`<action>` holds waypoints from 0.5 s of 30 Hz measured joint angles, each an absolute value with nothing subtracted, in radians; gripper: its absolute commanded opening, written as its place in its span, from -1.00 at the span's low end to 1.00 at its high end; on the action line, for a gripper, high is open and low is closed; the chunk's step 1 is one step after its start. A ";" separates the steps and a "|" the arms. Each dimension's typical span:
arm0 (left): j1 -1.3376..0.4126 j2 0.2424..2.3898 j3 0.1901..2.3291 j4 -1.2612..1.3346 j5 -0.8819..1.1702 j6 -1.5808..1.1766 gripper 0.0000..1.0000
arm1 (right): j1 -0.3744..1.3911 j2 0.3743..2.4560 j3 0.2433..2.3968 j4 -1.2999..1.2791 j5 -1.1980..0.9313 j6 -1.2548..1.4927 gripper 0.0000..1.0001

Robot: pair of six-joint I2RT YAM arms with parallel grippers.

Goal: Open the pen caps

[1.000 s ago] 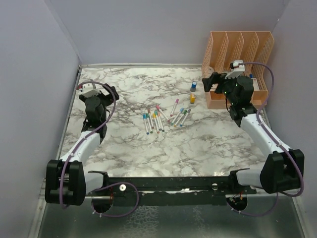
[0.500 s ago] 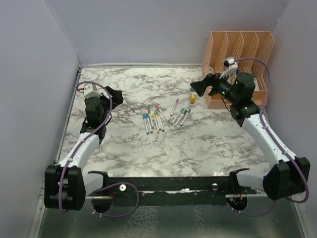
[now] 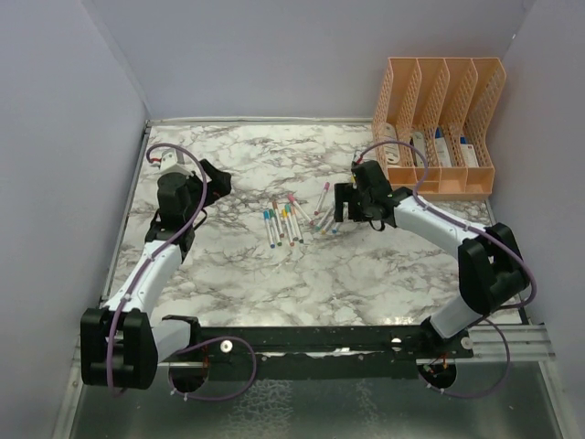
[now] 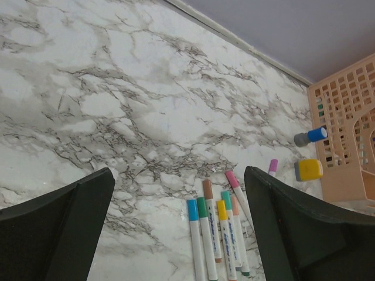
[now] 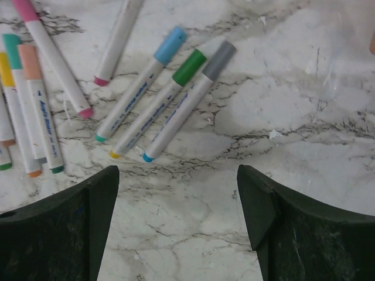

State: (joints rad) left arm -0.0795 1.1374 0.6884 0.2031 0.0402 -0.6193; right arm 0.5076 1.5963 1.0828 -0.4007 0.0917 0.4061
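On the white-and-grey marbled tabletop [image 3: 393,265], the slim white-barrelled marker pens [image 3: 285,222] lie in a loose row near the middle, with their small coloured plastic caps [image 5: 188,66] fitted on the barrels. My right pincer [image 5: 177,175] hangs low by the three pens at the right end of the group, its dark fingers spread wide with nothing between them. My left pincer [image 4: 179,181] sits well off to the left of the pens, likewise wide open and empty.
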 measured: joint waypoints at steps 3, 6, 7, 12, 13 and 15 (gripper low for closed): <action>-0.080 1.113 0.661 0.197 0.049 -0.618 0.91 | 0.507 1.592 1.031 -0.406 0.124 0.434 0.42; -0.080 1.097 0.650 0.196 0.058 -0.617 0.91 | 0.505 1.596 1.026 -0.404 0.143 0.456 0.35; -0.080 1.095 0.650 0.197 0.061 -0.617 0.91 | 0.505 1.598 1.026 -0.403 0.146 0.460 0.33; -0.080 1.088 0.650 0.197 0.065 -0.614 0.90 | 0.505 1.631 1.026 -0.390 0.149 0.469 0.28; -0.080 1.087 0.650 0.197 0.066 -0.613 0.89 | 0.505 1.639 1.027 -0.390 0.150 0.470 0.27; -0.080 1.087 0.650 0.197 0.069 -0.612 0.88 | 0.505 1.663 1.034 -0.390 0.150 0.470 0.25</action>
